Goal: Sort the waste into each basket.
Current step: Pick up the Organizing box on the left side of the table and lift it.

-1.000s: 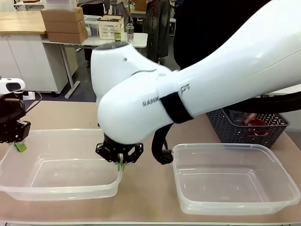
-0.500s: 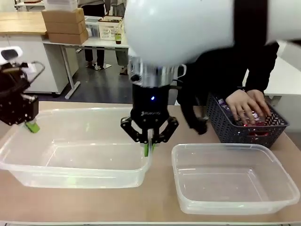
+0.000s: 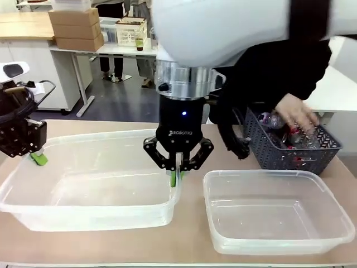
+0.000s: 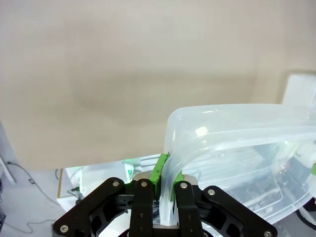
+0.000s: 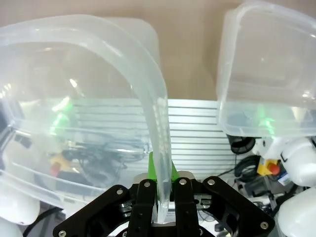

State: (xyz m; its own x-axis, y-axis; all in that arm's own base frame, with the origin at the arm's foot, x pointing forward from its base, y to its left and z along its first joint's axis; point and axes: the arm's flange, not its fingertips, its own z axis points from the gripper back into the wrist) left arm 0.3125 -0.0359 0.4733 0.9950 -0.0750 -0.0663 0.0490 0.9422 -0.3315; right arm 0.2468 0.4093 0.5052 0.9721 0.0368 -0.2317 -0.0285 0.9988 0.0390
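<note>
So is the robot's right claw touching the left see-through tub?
Touching. The right wrist view shows the right gripper shut on the rim of the left tub, with the plastic wall pinched in its grip.

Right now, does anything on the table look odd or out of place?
Yes. The left tub is pinched by its rim at both ends: left gripper on the left end, right gripper on the right end, so it seems slightly lifted. The right tub sits flat, untouched.
</note>
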